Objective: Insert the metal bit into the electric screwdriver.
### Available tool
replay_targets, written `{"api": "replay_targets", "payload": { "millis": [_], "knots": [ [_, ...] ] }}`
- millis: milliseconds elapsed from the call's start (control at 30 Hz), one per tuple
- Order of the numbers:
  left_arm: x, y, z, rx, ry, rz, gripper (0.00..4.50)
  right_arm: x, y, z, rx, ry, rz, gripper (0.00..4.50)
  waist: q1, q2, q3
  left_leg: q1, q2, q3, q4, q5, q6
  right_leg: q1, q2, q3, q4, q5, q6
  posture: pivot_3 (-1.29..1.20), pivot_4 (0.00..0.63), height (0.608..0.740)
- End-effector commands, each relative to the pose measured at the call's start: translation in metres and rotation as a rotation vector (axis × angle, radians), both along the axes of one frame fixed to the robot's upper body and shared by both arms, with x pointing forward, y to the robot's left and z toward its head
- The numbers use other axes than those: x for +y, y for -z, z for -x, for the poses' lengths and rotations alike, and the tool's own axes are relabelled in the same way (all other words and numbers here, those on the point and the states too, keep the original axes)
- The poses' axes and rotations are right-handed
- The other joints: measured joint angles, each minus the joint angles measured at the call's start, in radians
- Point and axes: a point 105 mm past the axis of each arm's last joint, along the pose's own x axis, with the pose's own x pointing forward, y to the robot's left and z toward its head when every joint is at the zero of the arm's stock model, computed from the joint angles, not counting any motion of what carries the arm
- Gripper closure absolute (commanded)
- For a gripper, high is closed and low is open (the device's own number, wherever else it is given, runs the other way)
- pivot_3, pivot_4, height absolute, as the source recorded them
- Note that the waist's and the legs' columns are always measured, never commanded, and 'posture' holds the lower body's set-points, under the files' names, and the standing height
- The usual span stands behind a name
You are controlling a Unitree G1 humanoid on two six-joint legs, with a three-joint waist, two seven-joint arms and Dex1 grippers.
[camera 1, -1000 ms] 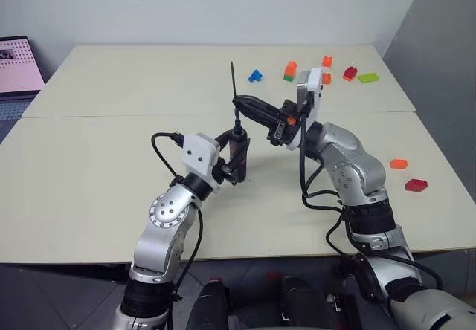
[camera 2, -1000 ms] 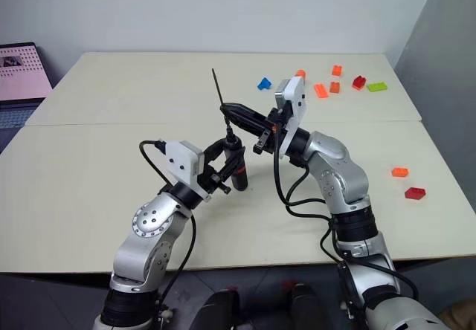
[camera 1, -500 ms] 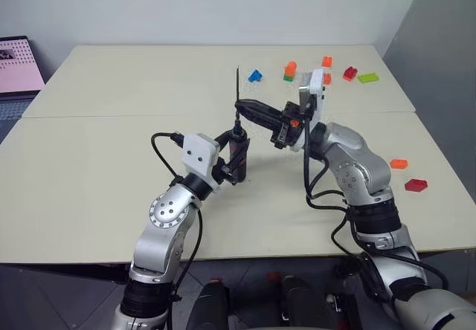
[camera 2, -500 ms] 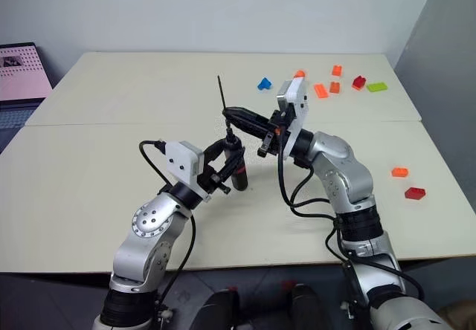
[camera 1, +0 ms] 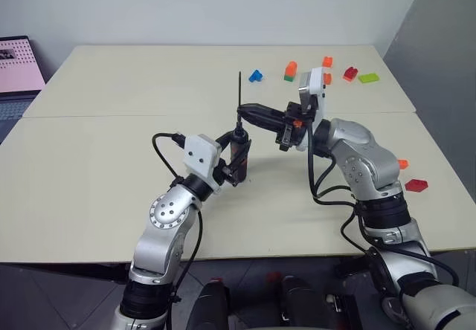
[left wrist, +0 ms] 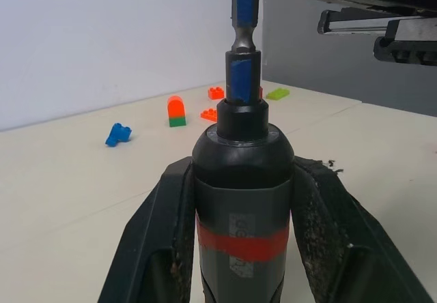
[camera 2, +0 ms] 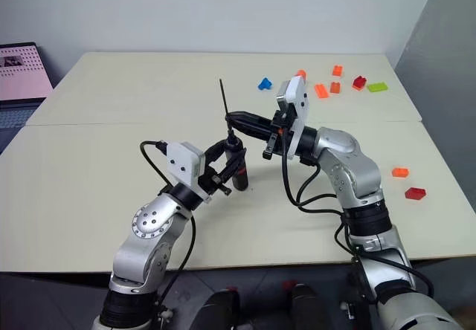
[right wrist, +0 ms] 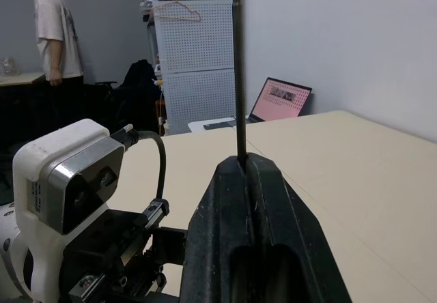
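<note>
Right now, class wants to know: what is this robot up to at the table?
The robot is fitting a bit into a driver. Its left gripper is shut on the electric screwdriver, holding it upright above the table. Its right gripper is shut on the metal bit, which stands upright with its lower end at the screwdriver's nose. In the left wrist view the bit looks entered into the nose, though how deep it sits cannot be told. Coloured toy bricks lie scattered at the far right.
</note>
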Motion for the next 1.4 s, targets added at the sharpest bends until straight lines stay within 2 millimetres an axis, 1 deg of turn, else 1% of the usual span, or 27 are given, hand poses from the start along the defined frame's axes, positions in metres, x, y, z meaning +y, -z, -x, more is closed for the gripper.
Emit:
{"api": "replay_targets", "payload": {
  "millis": [33, 233, 367, 467, 533, 633, 733, 767, 867, 900, 1167, 1267, 1333, 1400],
  "knots": [
    [0.004, -0.012, 0.002, -0.052, -0.016, 0.009, 2.88, 0.008, 0.002, 0.008, -0.028, -0.061, 0.081, 4.5, 0.0, 0.0, 0.0, 0.0, 0.0, 0.0, 0.0, 0.0, 0.0, 0.0, 0.0, 0.0, 0.0, 0.0, 0.0, 0.0, 0.15, 0.74],
    [0.004, -0.011, 0.002, -0.051, -0.015, 0.006, 2.88, 0.008, -0.001, 0.011, -0.045, -0.068, 0.096, 4.5, 0.0, 0.0, 0.0, 0.0, 0.0, 0.0, 0.0, 0.0, 0.0, 0.0, 0.0, 0.0, 0.0, 0.0, 0.0, 0.0, 0.15, 0.74],
    [0.003, -0.011, 0.002, -0.052, -0.011, 0.004, 2.88, 0.006, -0.005, 0.01, -0.04, -0.054, 0.078, 3.71, 0.0, 0.0, 0.0, 0.0, 0.0, 0.0, 0.0, 0.0, 0.0, 0.0, 0.0, 0.0, 0.0, 0.0, 0.0, 0.0, 0.15, 0.74],
    [0.003, -0.011, 0.002, -0.052, -0.01, 0.003, 2.88, 0.004, -0.009, 0.01, -0.036, -0.049, 0.061, 2.84, 0.0, 0.0, 0.0, 0.0, 0.0, 0.0, 0.0, 0.0, 0.0, 0.0, 0.0, 0.0, 0.0, 0.0, 0.0, 0.0, 0.15, 0.74],
    [0.003, -0.011, 0.002, -0.052, -0.009, 0.003, 2.88, 0.003, -0.011, 0.011, -0.033, -0.049, 0.055, 2.42, 0.0, 0.0, 0.0, 0.0, 0.0, 0.0, 0.0, 0.0, 0.0, 0.0, 0.0, 0.0, -0.001, 0.0, 0.0, 0.0, 0.15, 0.74],
    [0.002, -0.011, 0.002, -0.053, -0.009, 0.003, 2.88, 0.001, -0.014, 0.01, -0.032, -0.042, 0.045, 1.61, 0.0, 0.0, 0.0, -0.001, 0.0, 0.0, -0.001, 0.0, 0.0, 0.0, 0.0, 0.0, -0.002, 0.0, 0.0, 0.0, 0.15, 0.74],
    [0.002, -0.011, 0.002, -0.053, -0.007, 0.005, 2.88, -0.001, -0.016, 0.01, -0.037, -0.033, 0.041, 1.07, 0.0, 0.0, 0.0, -0.001, 0.0, 0.0, -0.001, 0.0, 0.0, 0.0, 0.0, 0.0, -0.002, 0.0, 0.0, 0.0, 0.15, 0.74],
    [0.001, -0.011, 0.002, -0.053, -0.007, 0.005, 2.88, -0.002, -0.017, 0.009, -0.038, -0.028, 0.037, 0.78, 0.0, 0.0, 0.0, -0.001, 0.0, 0.0, -0.001, 0.0, 0.0, 0.0, 0.0, 0.0, -0.002, 0.0, 0.0, 0.0, 0.15, 0.74],
    [0.001, -0.012, 0.002, -0.054, -0.008, 0.006, 2.88, -0.004, -0.018, 0.011, -0.037, -0.028, 0.037, 0.11, 0.0, 0.0, 0.0, -0.001, 0.0, 0.0, -0.001, 0.0, 0.0, 0.0, 0.0, 0.0, -0.002, 0.0, 0.0, 0.0, 0.15, 0.74],
    [0.002, -0.012, 0.001, -0.055, -0.009, 0.006, 2.88, -0.006, -0.018, 0.011, -0.037, -0.029, 0.038, 0.01, 0.0, 0.0, 0.0, -0.001, 0.0, 0.0, -0.001, 0.0, 0.0, 0.0, 0.0, 0.0, -0.002, 0.0, 0.0, 0.0, 0.15, 0.74],
    [0.003, -0.019, -0.002, -0.09, -0.028, -0.041, 2.88, -0.031, -0.019, 0.015, -0.057, 0.035, 0.069, 0.0, 0.0, 0.0, 0.0, -0.001, 0.0, 0.0, -0.001, 0.0, 0.0, 0.0, 0.0, 0.0, -0.003, 0.0, 0.0, 0.0, 0.15, 0.74],
    [0.005, -0.037, -0.01, -0.18, -0.057, -0.167, 2.88, -0.053, -0.018, 0.012, -0.086, 0.133, 0.121, 0.0, 0.001, 0.0, 0.0, -0.001, 0.0, -0.001, -0.001, 0.0, 0.0, 0.0, 0.0, -0.001, -0.003, 0.0, 0.0, 0.0, 0.15, 0.74],
    [0.007, -0.048, -0.019, -0.233, -0.075, -0.285, 2.88, -0.065, -0.017, 0.01, -0.106, 0.19, 0.156, 0.0, 0.003, 0.0, 0.0, -0.002, 0.0, -0.001, -0.001, 0.0, 0.0, 0.0, 0.0, -0.001, -0.003, 0.0, 0.0, 0.0, 0.15, 0.74],
    [0.012, -0.057, -0.036, -0.258, -0.101, -0.454, 2.88, -0.078, -0.016, 0.009, -0.156, 0.25, 0.23, 0.0, 0.003, -0.001, 0.0, -0.002, 0.0, -0.001, -0.001, 0.0, 0.0, 0.0, 0.0, -0.001, -0.003, 0.0, 0.0, 0.0, 0.15, 0.74]
  ]
}}
